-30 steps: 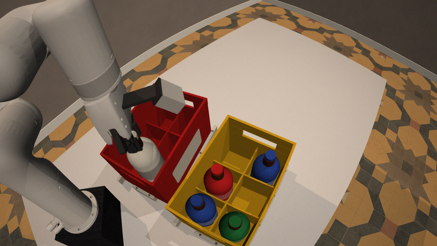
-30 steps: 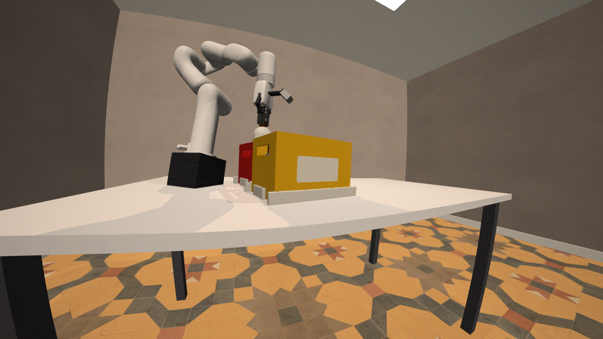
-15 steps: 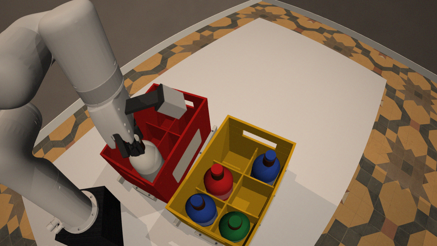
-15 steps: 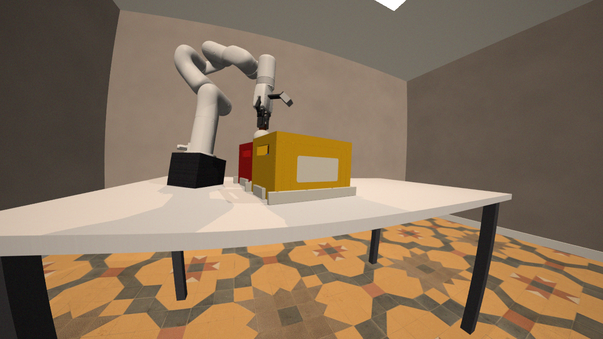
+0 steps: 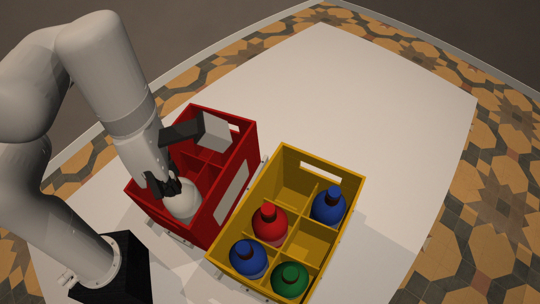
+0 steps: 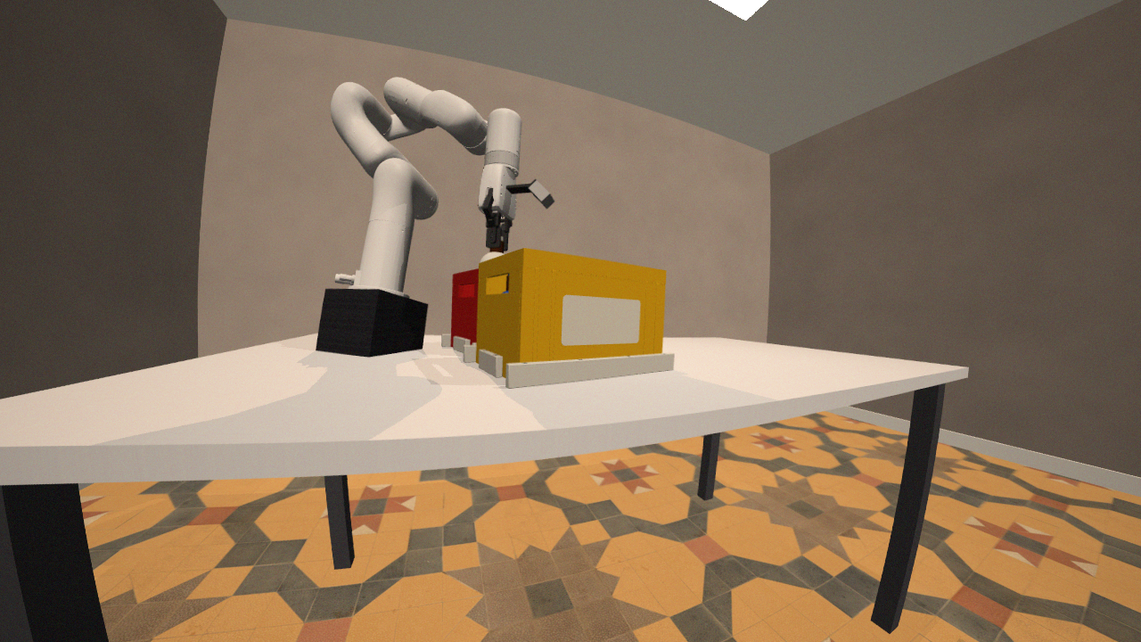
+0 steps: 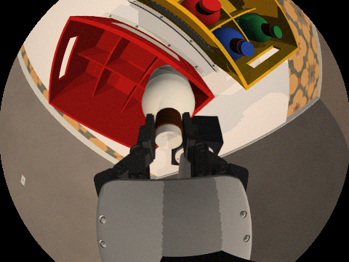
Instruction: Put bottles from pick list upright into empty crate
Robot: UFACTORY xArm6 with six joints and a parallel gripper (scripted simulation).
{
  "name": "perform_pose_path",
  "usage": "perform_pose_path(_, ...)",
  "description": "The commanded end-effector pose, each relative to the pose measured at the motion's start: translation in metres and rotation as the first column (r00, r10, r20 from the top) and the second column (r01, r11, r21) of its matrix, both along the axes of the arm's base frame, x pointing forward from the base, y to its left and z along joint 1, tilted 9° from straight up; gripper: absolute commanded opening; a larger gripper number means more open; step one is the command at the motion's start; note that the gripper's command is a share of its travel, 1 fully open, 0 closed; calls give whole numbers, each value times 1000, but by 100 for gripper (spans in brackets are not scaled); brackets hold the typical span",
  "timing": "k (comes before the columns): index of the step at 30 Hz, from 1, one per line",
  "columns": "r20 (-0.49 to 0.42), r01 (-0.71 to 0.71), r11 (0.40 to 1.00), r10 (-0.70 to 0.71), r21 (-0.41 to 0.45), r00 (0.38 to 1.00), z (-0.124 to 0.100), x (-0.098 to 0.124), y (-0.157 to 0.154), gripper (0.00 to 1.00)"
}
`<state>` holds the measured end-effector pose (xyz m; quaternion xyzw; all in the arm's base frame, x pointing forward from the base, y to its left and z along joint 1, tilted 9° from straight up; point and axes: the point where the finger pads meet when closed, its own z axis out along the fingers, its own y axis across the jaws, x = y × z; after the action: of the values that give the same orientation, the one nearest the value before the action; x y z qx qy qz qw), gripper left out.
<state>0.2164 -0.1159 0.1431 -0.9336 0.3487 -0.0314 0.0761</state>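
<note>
- Gripper (image 5: 166, 190) (image 6: 497, 237) (image 7: 168, 122) is closed firmly around the brown neck of the white bottle (image 5: 182, 206) (image 6: 490, 257) (image 7: 168, 92), just under its cap
- White bottle has its lower part inside the red crate (image 5: 205, 234) (image 6: 463, 309) (image 7: 109, 120), in the corner place nearest to the robot base and on the side of the yellow crate (image 5: 324, 160) (image 6: 550, 275) (image 7: 272, 69); if its bottom already touches the crate floor, I cannot tell
- In the yellow crate stand the red bottle (image 5: 270, 226) (image 7: 211, 16), the green bottle (image 5: 288, 283) (image 7: 252, 27) and two blue bottles, one near (image 5: 248, 262) (image 7: 227, 41) and one far (image 5: 328, 210)
- Step in hand seems to be the lowering of the white bottle; its bottom could catch on a thin divider or the crate wall, if it goes down a little to the side
- Pressing after such contact could tilt the bottle or push the red crate from its place
- Opening too high would let the bottle drop and rock; rising before the fingers are free of the cap could pull it up again
- Pick list cannot be seen in these views, so a wrong colour or count is possible, if it was not read well
</note>
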Motion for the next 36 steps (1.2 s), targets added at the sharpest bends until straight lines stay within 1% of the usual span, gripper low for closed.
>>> perform_pose_path(1,3,0,1000,0,-2,1000,-3,2,0,0)
perform_pose_path(36,3,0,1000,0,-2,1000,-33,5,3,0)
